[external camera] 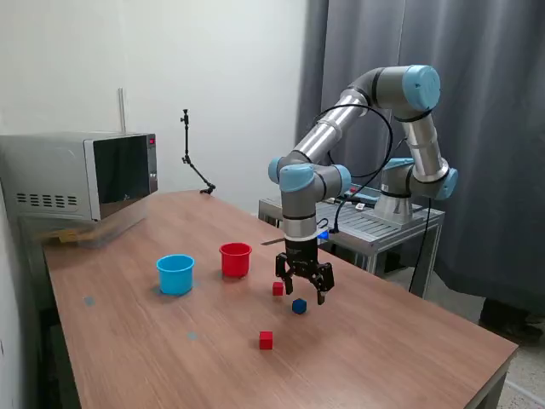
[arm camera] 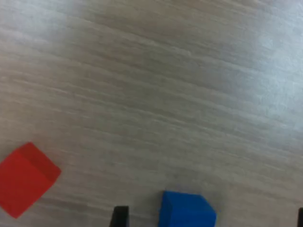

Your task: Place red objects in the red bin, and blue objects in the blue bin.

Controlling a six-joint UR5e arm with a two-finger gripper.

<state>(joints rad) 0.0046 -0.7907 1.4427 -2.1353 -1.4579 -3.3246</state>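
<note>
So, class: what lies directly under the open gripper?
A blue cube sits on the wooden table beneath the gripper, between its spread fingers, with a red cube beside it. Nothing there is covered.

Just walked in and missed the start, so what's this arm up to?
It is sorting small cubes by colour into two cups. The gripper hangs open just above a blue cube on the table, holding nothing. Two red cubes lie loose on the wood nearby. The red cup and the blue cup stand side by side further back; their insides are hidden.
</note>
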